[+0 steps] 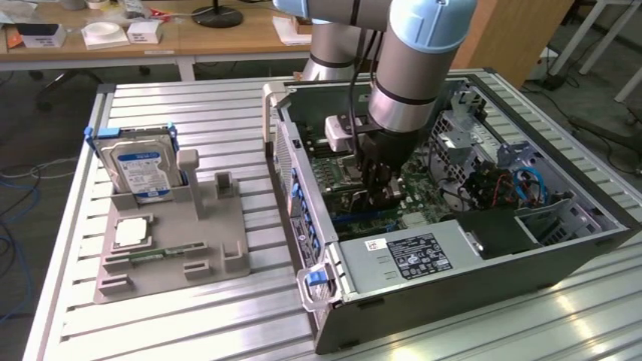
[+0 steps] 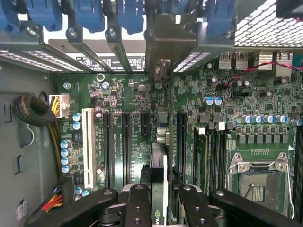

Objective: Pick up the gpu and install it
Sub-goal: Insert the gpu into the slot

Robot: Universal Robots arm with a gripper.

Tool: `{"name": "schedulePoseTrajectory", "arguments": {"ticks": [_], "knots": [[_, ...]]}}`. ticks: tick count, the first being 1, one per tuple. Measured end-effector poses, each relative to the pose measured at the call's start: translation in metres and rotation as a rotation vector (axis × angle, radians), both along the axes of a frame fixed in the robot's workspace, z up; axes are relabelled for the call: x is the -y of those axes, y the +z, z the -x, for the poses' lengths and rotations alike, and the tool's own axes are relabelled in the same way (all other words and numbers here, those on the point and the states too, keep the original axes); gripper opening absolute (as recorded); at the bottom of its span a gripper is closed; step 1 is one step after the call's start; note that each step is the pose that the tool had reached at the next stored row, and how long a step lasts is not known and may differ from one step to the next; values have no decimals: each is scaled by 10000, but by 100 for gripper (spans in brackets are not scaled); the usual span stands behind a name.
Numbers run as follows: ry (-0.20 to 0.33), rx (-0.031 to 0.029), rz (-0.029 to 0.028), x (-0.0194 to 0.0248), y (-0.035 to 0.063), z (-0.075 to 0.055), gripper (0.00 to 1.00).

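The gpu [image 2: 158,175], a thin dark expansion card seen edge-on with a pale metal bracket at its far end, is held upright over the green motherboard [image 2: 132,99], in line with the long black expansion slots [image 2: 127,146] and between them. It is clamped between the two black fingers [image 2: 138,203] of the gripper [image 2: 158,198], which press on its opposite faces. In the exterior view the gripper [image 1: 380,188] is seen lowered deep inside the open grey computer case [image 1: 471,259], which lies on its side on the ribbed aluminium table [image 1: 201,113]. The empty silver processor socket [image 2: 258,177] is seen beside the slots, and blue slot latches [image 2: 90,14] are lined up along the rear wall of the case. Well apart from the case, toward the exterior view's left, a grey plastic parts holder [image 1: 216,241] is placed on the table; a silver hard drive with a blue-white label [image 1: 140,169] is stood upright in it, and a small green memory stick [image 1: 150,256] is laid flat near its front.
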State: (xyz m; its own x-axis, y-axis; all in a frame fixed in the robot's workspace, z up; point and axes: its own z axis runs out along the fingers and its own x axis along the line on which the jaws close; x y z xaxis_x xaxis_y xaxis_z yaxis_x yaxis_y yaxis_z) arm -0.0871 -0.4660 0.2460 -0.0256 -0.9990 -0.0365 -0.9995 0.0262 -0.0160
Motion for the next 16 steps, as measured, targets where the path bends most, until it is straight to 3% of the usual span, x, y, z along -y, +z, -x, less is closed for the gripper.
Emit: {"name": "schedulePoseTrajectory", "arguments": {"ticks": [16], "knots": [[-153, 1, 0, 25, -1, -6, 27]]}}
